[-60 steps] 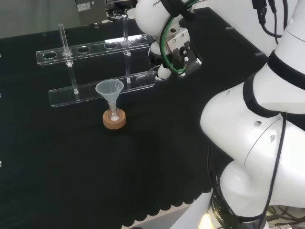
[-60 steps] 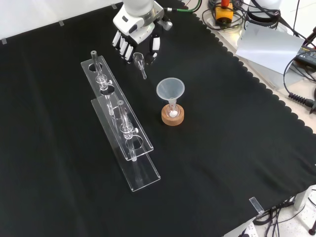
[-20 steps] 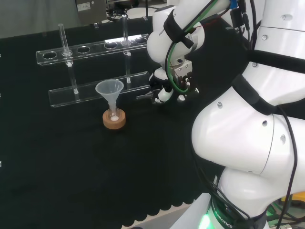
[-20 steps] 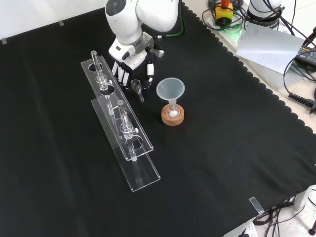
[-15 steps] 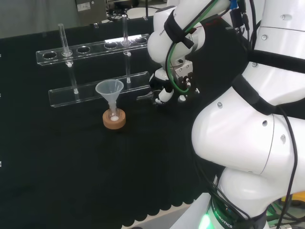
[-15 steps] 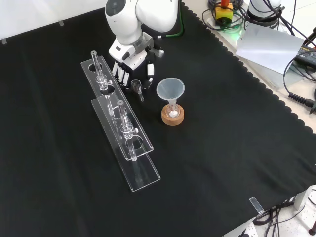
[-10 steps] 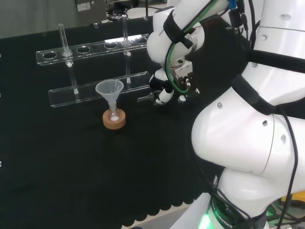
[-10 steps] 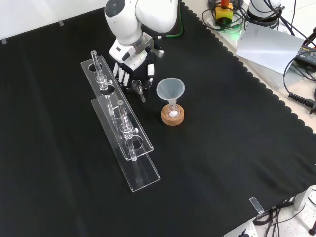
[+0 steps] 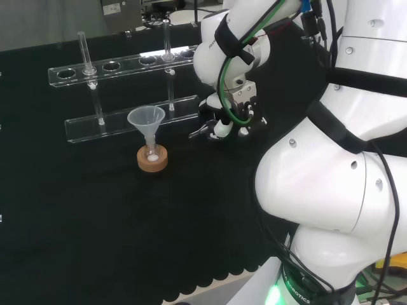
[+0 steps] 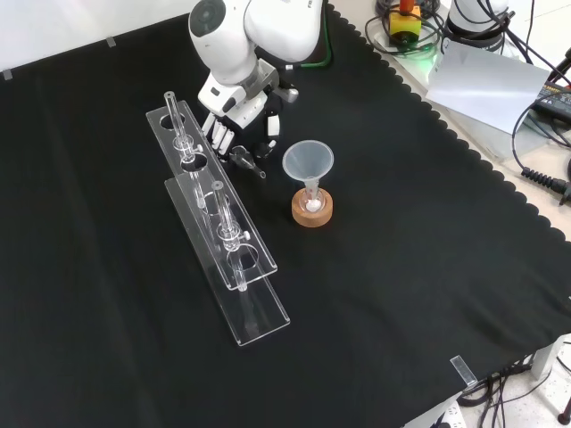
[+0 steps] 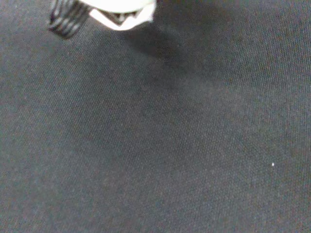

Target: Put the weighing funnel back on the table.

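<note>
The weighing funnel (image 10: pixel 246 161) is a small clear scoop with a short stem. It is seen against the black cloth (image 10: pixel 401 267), let go under the fingertips of the hand (image 10: pixel 235 114), between the test tube rack and the big funnel. Its stem slants down toward the cloth; I cannot tell whether it touches. In the head view the hand (image 9: pixel 224 122) reaches down, and the weighing funnel (image 9: pixel 196 133) sticks out to its left. The wrist view has a blurred white part of the hand (image 11: pixel 121 9) very close above the cloth (image 11: pixel 165 145).
The big funnel (image 10: pixel 308 161) stands in a small flask on a cork ring (image 10: pixel 312 212), just right of the hand in the front view. A clear two-tier test tube rack (image 10: pixel 234 259) with no tubes in it lies to its left. The arm's white links (image 9: pixel 331 178) stand at the head view's right.
The hand came down from higher up, carrying the weighing funnel. In the last half second it turned a little and the funnel's stem swung round.
</note>
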